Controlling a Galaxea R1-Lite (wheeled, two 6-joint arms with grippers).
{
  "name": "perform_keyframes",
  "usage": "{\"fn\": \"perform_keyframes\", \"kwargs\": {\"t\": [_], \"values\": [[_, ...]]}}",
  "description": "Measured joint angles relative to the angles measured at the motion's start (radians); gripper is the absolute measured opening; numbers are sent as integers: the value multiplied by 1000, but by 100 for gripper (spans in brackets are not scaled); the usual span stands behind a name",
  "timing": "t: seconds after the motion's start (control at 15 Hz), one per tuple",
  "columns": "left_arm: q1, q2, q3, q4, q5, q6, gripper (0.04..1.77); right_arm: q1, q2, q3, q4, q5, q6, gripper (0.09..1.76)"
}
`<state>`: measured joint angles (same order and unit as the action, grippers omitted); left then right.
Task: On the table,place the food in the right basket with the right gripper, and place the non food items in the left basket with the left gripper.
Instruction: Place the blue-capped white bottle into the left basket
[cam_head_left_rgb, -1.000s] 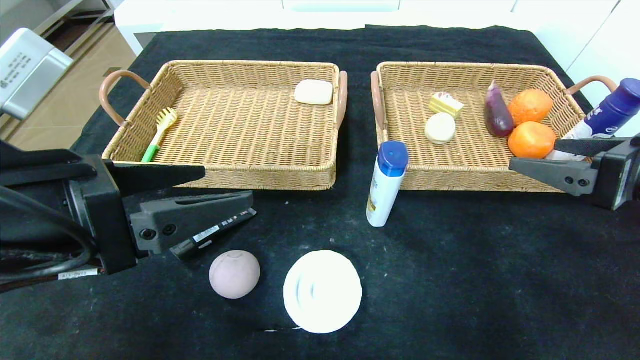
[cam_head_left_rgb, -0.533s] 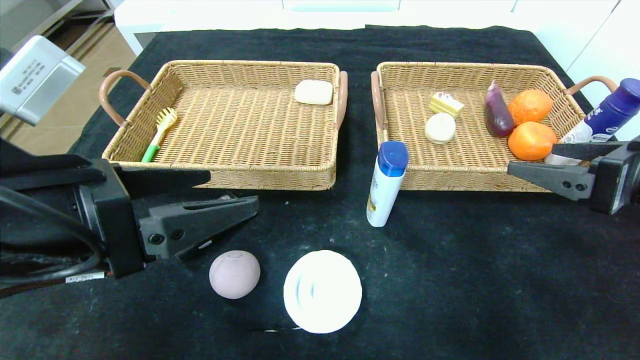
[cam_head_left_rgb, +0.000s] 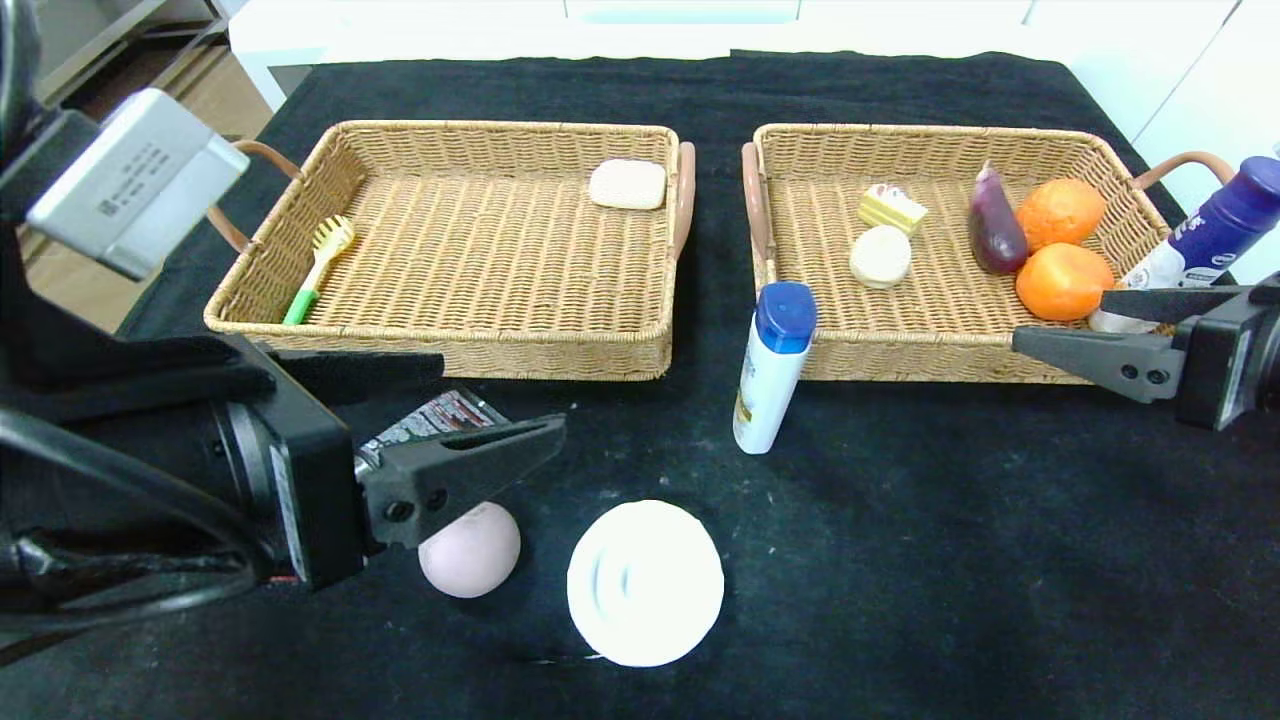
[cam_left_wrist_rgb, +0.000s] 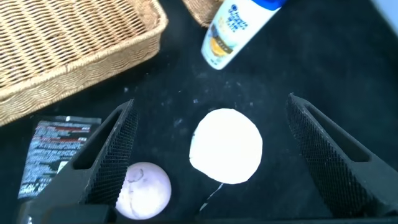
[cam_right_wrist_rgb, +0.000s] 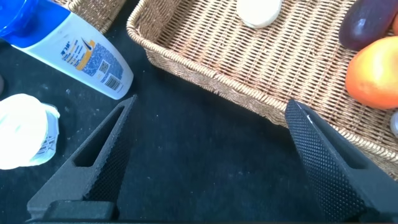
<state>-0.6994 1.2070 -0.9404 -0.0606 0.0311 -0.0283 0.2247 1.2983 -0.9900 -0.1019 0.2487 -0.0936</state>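
Black-cloth desk (cam_head_left_rgb: 900, 560): left gripper (cam_head_left_rgb: 490, 410) moves with fingers spread wide, empty, past the black tube (cam_head_left_rgb: 425, 425), presumably toward the white round-lidded container; right gripper (cam_head_left_rgb: 1100, 320) waits, parted, empty.

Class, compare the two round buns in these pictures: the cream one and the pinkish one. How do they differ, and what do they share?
Colour: the cream bun is off-white, the pink bun mauve. Place: the cream bun lies in the right basket, the pink bun on the table. Neighbours: the cream bun sits beside the cake slice, the pink bun under the open left gripper. Both are round.
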Motion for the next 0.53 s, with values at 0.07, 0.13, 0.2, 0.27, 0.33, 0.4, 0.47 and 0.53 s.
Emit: {"fn": "perform_keyframes", "kwargs": {"t": [0.07, 0.13, 0.2, 0.27, 0.33, 0.4, 0.47, 0.53], "values": [[-35, 7, 5, -3, 53, 0, 172, -2, 0, -1, 0, 0, 0, 170], [-62, 17, 14, -9, 84, -1, 172, -3, 0, -1, 0, 0, 0, 170], [-85, 29, 24, -11, 103, -2, 172, -3, 1, -1, 0, 0, 0, 170], [-103, 43, 31, -12, 116, -2, 172, -3, 1, -1, 0, -1, 0, 170], [-125, 58, 34, -13, 146, -3, 172, -3, 2, -1, 0, 0, 0, 170], [-150, 76, 35, -15, 192, -5, 172, -3, 2, -1, 0, -1, 0, 170], [-172, 95, 35, -22, 223, -7, 172, -3, 2, -1, 0, 0, 0, 170], [-192, 116, 34, -39, 240, -8, 172, -3, 2, -1, 0, 0, 0, 170]]}}
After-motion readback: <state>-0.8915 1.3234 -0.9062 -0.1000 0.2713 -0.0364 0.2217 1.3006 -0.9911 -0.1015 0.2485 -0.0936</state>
